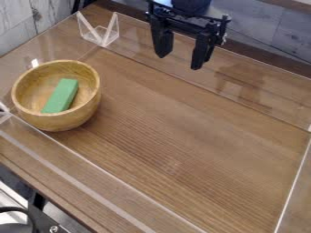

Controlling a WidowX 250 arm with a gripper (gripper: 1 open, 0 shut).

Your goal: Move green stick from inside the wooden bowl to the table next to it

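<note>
The green stick [60, 95] lies flat inside the wooden bowl [85, 111], which sits on the left side of the brown table [195, 136]. My gripper [180, 53] hangs above the far middle of the table, well to the right of and beyond the bowl. Its two dark fingers point down and stand apart, open, with nothing between them.
A clear plastic wall [158, 202] runs around the table's edges. A clear plastic bracket [100, 29] stands at the far left corner. A grey wall is behind the table.
</note>
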